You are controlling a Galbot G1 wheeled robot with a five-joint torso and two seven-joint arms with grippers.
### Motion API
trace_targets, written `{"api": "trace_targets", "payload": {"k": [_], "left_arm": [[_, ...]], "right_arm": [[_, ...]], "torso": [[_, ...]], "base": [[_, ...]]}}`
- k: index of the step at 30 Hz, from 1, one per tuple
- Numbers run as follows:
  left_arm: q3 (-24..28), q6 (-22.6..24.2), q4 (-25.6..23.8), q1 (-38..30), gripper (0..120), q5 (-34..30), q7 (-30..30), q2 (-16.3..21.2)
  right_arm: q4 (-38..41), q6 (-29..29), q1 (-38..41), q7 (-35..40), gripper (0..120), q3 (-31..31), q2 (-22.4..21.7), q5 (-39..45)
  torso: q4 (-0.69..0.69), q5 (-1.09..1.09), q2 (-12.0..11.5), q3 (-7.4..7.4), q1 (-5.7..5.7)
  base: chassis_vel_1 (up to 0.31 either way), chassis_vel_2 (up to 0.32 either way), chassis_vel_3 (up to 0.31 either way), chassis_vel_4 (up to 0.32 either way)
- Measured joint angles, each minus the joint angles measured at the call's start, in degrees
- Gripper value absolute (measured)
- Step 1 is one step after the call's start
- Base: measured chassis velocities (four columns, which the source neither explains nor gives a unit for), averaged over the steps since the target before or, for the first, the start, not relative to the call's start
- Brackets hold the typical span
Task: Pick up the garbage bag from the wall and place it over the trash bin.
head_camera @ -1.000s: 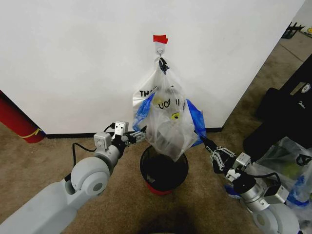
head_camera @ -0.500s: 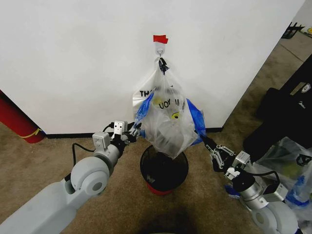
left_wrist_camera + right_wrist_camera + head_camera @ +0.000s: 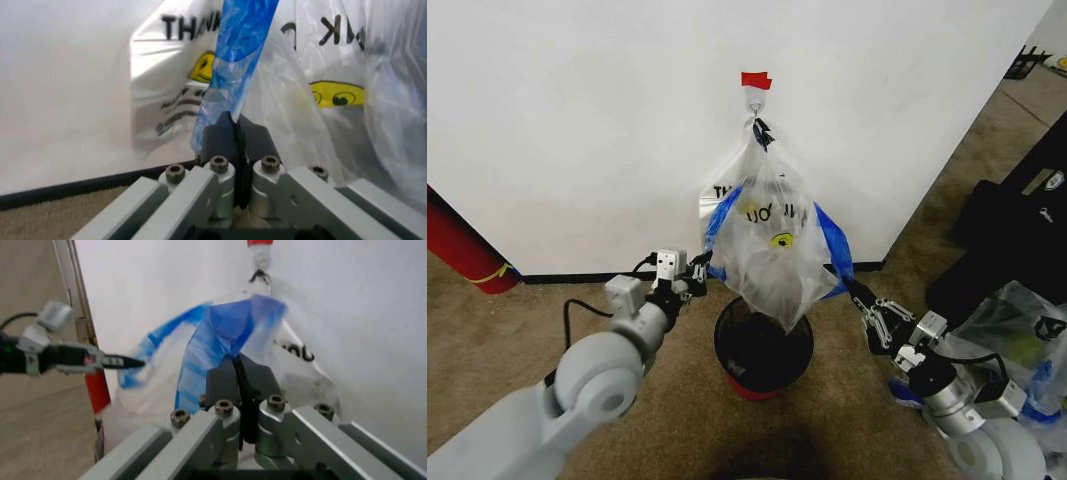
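Observation:
The garbage bag (image 3: 772, 250), translucent with blue patches and a yellow smiley, hangs by its handles from a small hook (image 3: 754, 100) on the white wall (image 3: 577, 130), under a red tape strip (image 3: 755, 80). My left gripper (image 3: 701, 271) is shut on the bag's blue left edge (image 3: 230, 65); its fingers (image 3: 223, 131) are pinched together on the plastic. On the opposite side, my right gripper (image 3: 848, 285) is shut on the blue right edge (image 3: 223, 335). The black mesh trash bin (image 3: 767, 360) with a red base stands on the carpet directly below the bag.
A whiter "THANK YOU" bag (image 3: 720, 195) hangs behind on the same hook. A red cylinder (image 3: 457, 245) leans at the left wall. At the right are a black case (image 3: 1017, 230) and bulging clear-and-blue bags (image 3: 1017, 345). A black baseboard (image 3: 577, 277) runs along the wall.
The left gripper has closed on the bag's blue left edge. The left arm has shifted a little left and up. The bag still hangs from the hook.

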Motion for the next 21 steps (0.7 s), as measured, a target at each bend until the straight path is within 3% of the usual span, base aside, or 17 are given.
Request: {"api": "trace_targets", "payload": {"k": [8,21], "left_arm": [[-8.1,-0.3,-4.8,11.4,0,0.6,1.3,0.2],[-11.2,-1.5,-6.6,19.1,0,4.1,2.6,-0.8]], "right_arm": [[-0.6,2.3,-4.3,-3.4,0,2.1,1.5,0.2],[-0.6,3.1,-7.2,-5.2,0,2.0,2.8,1.2]], "torso": [[0.00,0.00,0.0,0.00,0.00],[-0.01,0.00,0.0,0.00,0.00]], "base": [[0.000,0.000,0.000,0.000],[0.000,0.000,0.000,0.000]]}}
